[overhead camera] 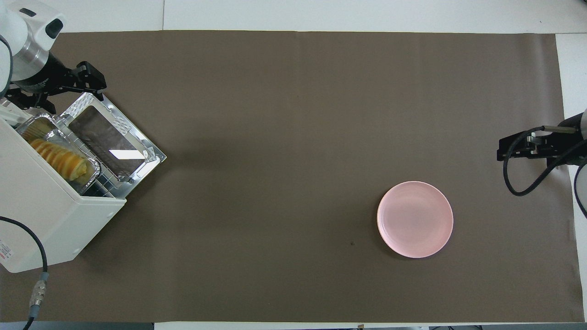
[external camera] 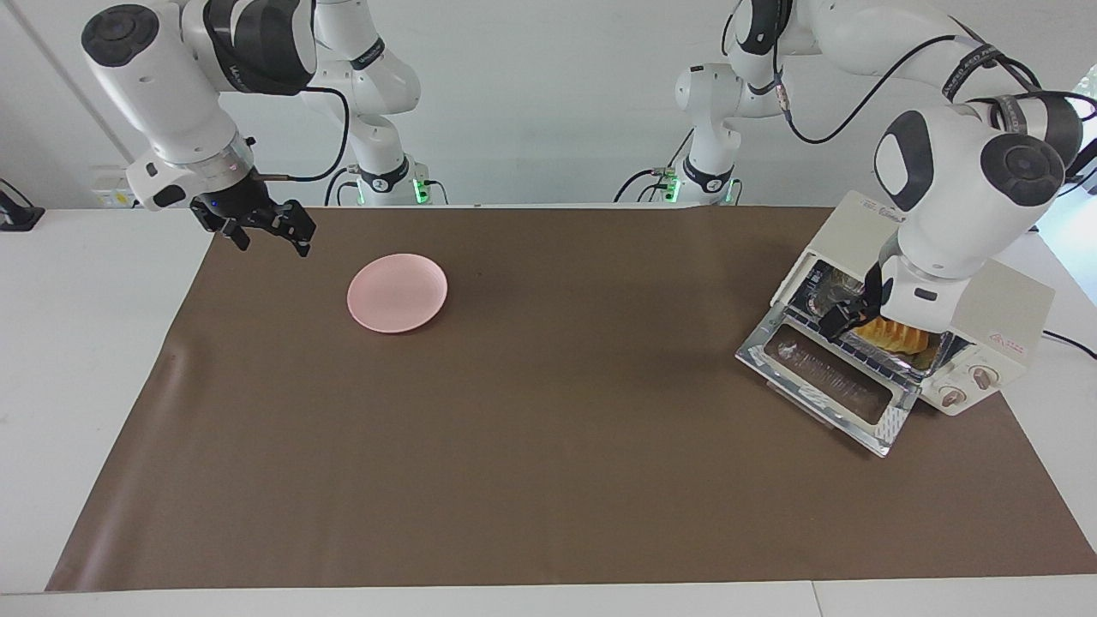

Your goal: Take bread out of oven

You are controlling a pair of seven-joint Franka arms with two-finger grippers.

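The cream-white oven stands at the left arm's end of the table, its glass door folded down flat. Inside, the golden ridged bread lies in a foil tray on the rack. My left gripper hangs open just above the oven's mouth and the door's hinge edge, by one end of the tray, with nothing in it. The arm hides that end of the bread in the facing view. My right gripper waits open over the brown mat's edge at the right arm's end.
A pink plate lies on the brown mat toward the right arm's end. The left arm's forearm leans over the oven's top. A cable trails beside the oven's back.
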